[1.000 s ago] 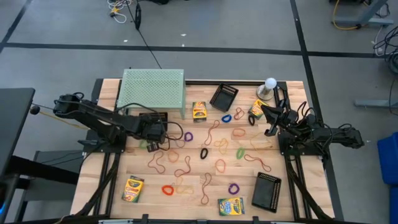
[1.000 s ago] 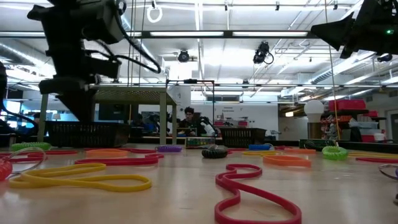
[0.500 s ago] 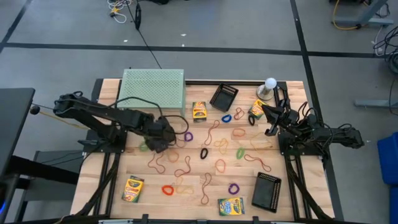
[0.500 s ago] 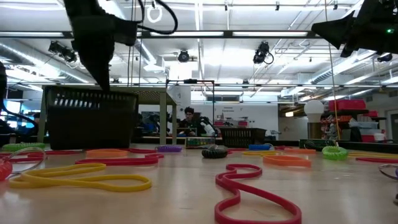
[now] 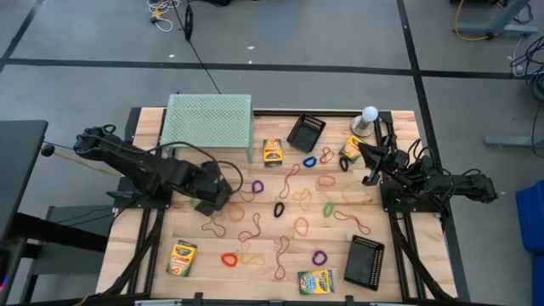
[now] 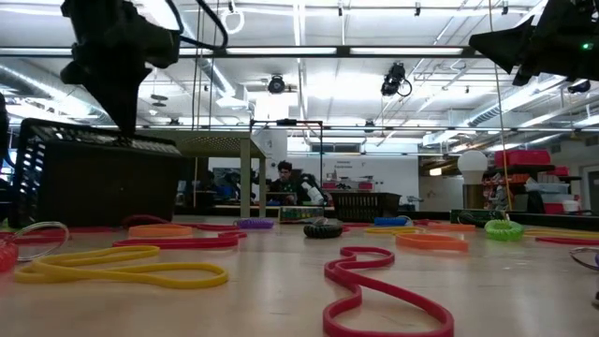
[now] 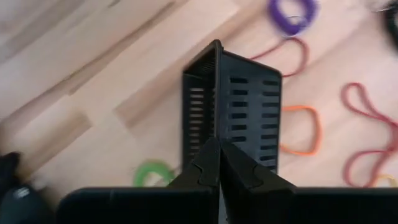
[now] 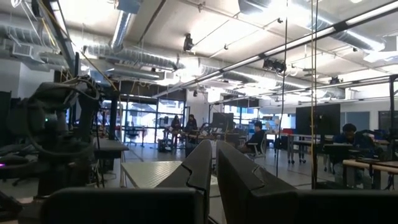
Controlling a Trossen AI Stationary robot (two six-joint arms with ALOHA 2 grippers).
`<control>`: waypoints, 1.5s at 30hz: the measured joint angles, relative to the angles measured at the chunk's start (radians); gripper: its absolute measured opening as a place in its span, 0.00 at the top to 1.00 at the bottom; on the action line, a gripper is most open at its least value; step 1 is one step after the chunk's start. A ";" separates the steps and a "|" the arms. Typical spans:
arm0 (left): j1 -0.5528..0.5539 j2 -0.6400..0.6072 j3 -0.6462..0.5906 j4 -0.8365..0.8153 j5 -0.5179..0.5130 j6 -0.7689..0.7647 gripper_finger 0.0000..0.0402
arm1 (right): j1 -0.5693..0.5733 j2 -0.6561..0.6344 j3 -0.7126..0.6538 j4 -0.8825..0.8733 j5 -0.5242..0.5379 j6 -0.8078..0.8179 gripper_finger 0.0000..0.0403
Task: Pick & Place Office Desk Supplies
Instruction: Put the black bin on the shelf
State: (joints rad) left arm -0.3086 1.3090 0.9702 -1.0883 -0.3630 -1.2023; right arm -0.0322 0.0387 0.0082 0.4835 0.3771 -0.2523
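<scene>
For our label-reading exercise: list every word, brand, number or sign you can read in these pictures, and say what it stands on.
No text can be read.
Crayon boxes: printing on the yellow-and-green fronts, too small to read.
Mesh trays, the one in the left gripper, and the bands: no markings visible.
Room behind the table, low view: no legible signs.

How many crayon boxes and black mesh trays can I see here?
Crayon boxes: 4
Black mesh trays: 3, one gripped by the left gripper
Total: 7
The right gripper waits, empty.
</scene>
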 joint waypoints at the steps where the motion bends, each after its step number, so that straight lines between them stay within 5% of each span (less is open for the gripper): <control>1: 0.001 0.000 0.007 -0.019 -0.003 -0.007 0.99 | 0.000 0.000 0.000 0.000 0.000 0.000 0.92; 11: 0.003 0.001 0.127 -0.257 -0.086 -0.055 0.99 | 0.000 0.000 0.000 0.016 0.000 0.000 0.92; 23: 0.050 0.182 0.106 -0.104 -0.086 0.021 0.98 | 0.000 0.000 0.000 0.030 -0.006 0.000 0.92; 31: 0.061 0.220 0.109 -0.001 0.012 0.185 0.83 | 0.000 0.000 0.000 0.030 -0.016 0.000 0.92; 39: 0.030 0.219 0.225 -0.098 0.093 0.488 0.64 | 0.000 0.000 0.000 0.029 -0.019 0.005 0.92; 45: -0.086 0.209 0.182 -0.165 0.125 0.692 0.68 | 0.000 0.000 0.000 0.027 -0.019 0.048 0.92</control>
State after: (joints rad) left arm -0.3951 1.5176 1.1518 -1.2535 -0.2378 -0.5106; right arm -0.0322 0.0391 0.0082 0.5109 0.3582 -0.2047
